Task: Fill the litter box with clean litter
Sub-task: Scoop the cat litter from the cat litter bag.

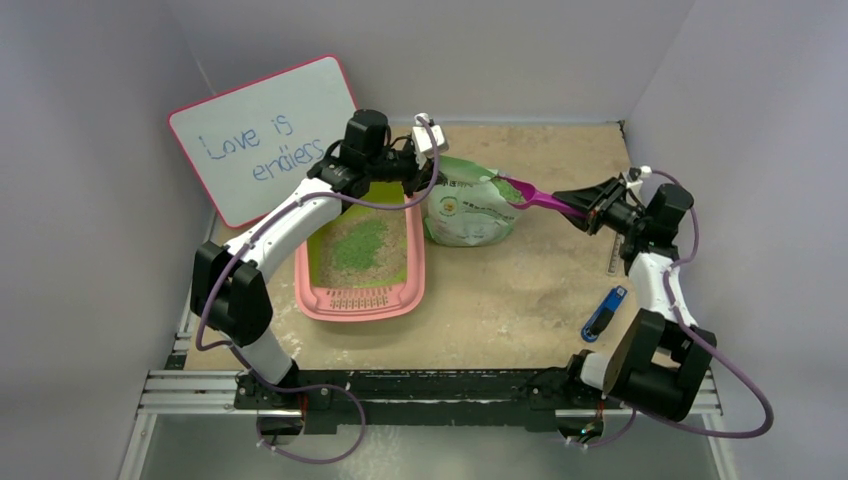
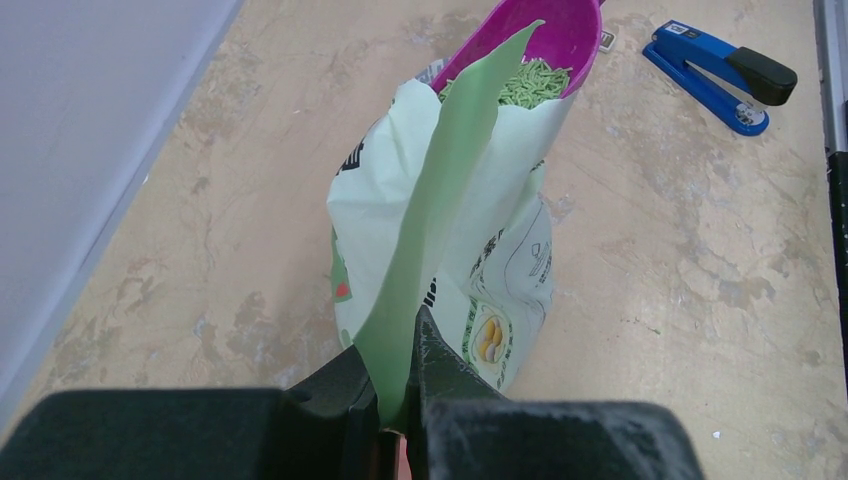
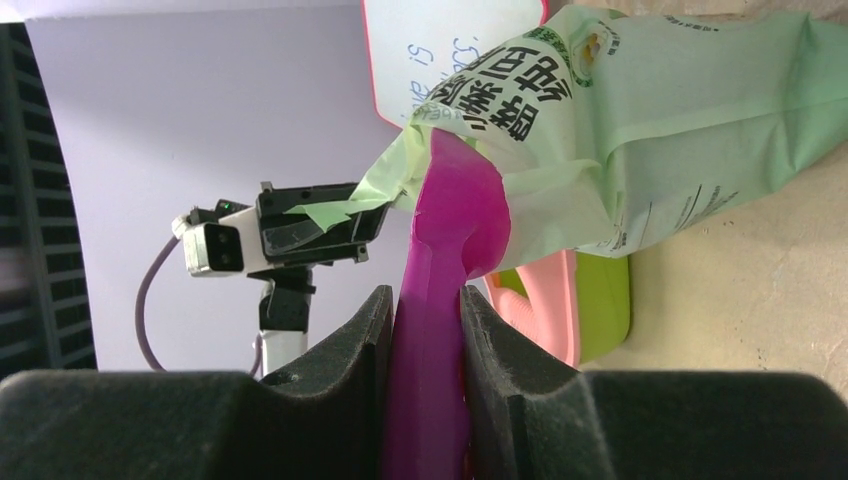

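By the left gripper [image 2: 397, 375] the flap of the pale green bag [image 2: 470, 230] is being pinched tight, and by the right gripper [image 3: 425, 305] the magenta scoop [image 3: 450, 220] is being clamped, its bowl of clean litter [image 2: 530, 80] being held in the bag mouth, just beside the litter box [image 1: 360, 300] on the tabletop [image 1: 520, 290].

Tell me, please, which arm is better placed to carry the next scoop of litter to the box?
Right: the right gripper holds the scoop, loaded with litter at the bag's mouth. The left gripper is shut on the bag's top edge, so it looks tied up.
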Controlling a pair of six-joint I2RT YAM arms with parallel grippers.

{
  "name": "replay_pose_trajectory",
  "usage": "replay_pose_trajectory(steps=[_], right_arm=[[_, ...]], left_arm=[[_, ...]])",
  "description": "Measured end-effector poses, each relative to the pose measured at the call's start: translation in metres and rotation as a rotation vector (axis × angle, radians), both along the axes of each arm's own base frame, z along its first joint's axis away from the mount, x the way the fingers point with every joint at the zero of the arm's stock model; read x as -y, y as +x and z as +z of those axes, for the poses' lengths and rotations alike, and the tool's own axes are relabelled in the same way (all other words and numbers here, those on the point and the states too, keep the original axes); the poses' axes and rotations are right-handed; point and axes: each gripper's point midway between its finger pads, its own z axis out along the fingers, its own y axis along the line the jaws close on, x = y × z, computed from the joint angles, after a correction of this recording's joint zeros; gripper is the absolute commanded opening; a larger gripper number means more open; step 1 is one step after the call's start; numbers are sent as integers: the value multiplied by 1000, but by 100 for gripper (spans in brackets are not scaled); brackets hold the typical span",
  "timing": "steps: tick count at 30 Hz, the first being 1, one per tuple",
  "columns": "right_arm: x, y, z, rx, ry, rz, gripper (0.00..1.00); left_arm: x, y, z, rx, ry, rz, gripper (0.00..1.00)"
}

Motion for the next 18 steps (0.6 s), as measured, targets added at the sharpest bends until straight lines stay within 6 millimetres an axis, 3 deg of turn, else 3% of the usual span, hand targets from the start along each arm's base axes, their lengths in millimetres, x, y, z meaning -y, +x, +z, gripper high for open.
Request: replay_pose_trajectory(steps=[7, 18], right_arm=[[5, -6, 11, 21, -3, -62, 0], [8, -13, 6, -12, 51, -105, 0]], left_arm=[[0, 0, 0, 0, 0, 1, 0], [0, 0, 0, 0, 0, -2, 0]])
